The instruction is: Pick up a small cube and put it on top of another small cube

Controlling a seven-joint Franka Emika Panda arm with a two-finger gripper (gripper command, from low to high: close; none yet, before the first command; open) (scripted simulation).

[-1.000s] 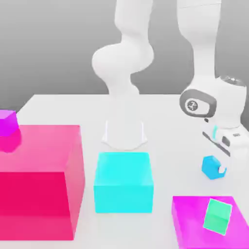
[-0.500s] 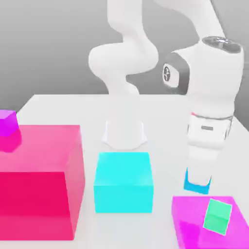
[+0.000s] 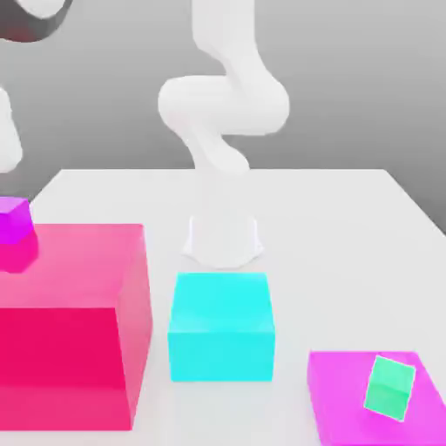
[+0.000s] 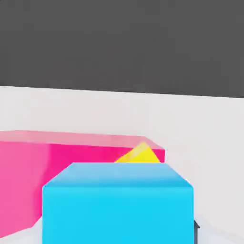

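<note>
Sky-blue small cube right up close in the hand view, pinched in the end effector, jaws closed down tight on it. Hangs in front of a big pink block, with a yellow corner of something poking up just behind the cube's top edge.

Over in the exterior view: white desk, arm rising from its base at the back. Same pink block on the exterior view's left, cyan block just beside it, magenta slab on the exterior view's right with a tilted green cube on top. Little purple cube by the pink block's far corner.
</note>
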